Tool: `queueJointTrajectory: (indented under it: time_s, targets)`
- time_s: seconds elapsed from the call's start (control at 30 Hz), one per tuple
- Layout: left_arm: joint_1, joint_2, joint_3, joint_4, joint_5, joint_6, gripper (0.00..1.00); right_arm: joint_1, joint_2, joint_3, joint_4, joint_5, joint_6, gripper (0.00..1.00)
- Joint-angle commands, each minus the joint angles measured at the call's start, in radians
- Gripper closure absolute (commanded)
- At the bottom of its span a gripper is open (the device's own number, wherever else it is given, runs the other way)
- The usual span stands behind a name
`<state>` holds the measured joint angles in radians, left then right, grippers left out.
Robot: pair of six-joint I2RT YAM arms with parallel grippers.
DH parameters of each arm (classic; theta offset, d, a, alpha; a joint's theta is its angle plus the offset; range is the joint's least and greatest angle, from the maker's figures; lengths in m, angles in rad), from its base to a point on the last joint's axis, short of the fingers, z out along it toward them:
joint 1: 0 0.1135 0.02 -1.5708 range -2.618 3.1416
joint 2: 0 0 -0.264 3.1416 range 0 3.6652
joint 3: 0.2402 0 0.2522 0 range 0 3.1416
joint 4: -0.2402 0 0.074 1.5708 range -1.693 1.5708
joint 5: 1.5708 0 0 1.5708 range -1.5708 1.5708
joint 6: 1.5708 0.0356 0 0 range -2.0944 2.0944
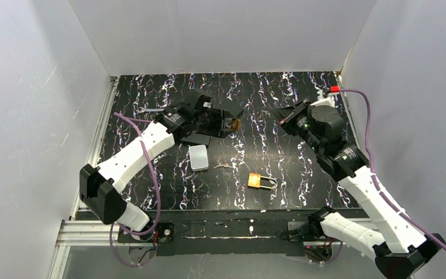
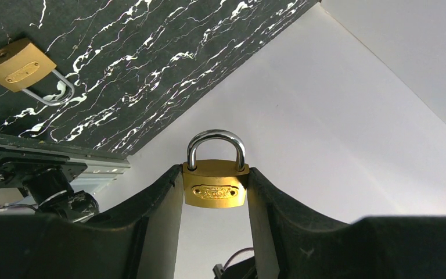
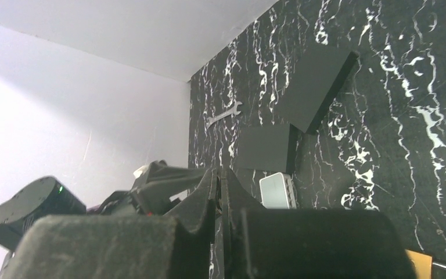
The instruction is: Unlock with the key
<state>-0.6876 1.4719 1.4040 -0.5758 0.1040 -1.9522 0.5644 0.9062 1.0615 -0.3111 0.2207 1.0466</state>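
The left gripper [image 1: 230, 123] was clamped on a brass padlock [image 1: 233, 124] and held it up off the table [image 1: 279, 87]. In the left wrist view its two fingers [image 2: 162, 197] pressed the narrow ends of the padlock [image 2: 215, 189] body. The steel shackle stood out past the fingertips, with both of its legs running into the body.

The right gripper [image 1: 283, 115] hung to the right of the left one, well apart from it and pointing toward it. Its fingers [image 3: 209, 192] were closed on a small key.

Other keys [image 1: 222, 165] lay on the table, on the base side of the left gripper and apart from both grippers. A small white box [image 1: 198, 157] lay just to their left and a second padlock [image 1: 259, 181] to their right. That second padlock [image 2: 17, 68] lay flat, nearer the bases than either gripper; whether its shackle was open I could not tell.

A black pad [image 1: 194, 138] lay under the left arm's wrist. A small wrench [image 1: 150, 108] lay behind that arm toward the left wall, away from both grippers.
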Motion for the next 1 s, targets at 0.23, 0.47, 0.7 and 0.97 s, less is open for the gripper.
queueJointTrajectory:
  time_s: [0.23, 0.47, 0.7, 0.97]
  targets:
    - [0.002, 0.053, 0.108, 0.019, 0.033, -0.066, 1.00, 0.218, 0.090, 0.004, 0.090, 0.170, -0.048, 0.99]
    - [0.002, 0.044, 0.091, 0.019, 0.047, -0.080, 1.00, 0.255, 0.103, -0.028, 0.112, 0.219, -0.061, 0.99]
    - [0.003, 0.023, 0.071, 0.018, 0.058, -0.086, 1.00, 0.256, 0.096, -0.034, 0.108, 0.278, -0.082, 0.99]
    - [0.002, 0.000, 0.038, 0.011, 0.078, -0.107, 1.00, 0.257, 0.108, -0.039, 0.142, 0.256, -0.110, 0.99]
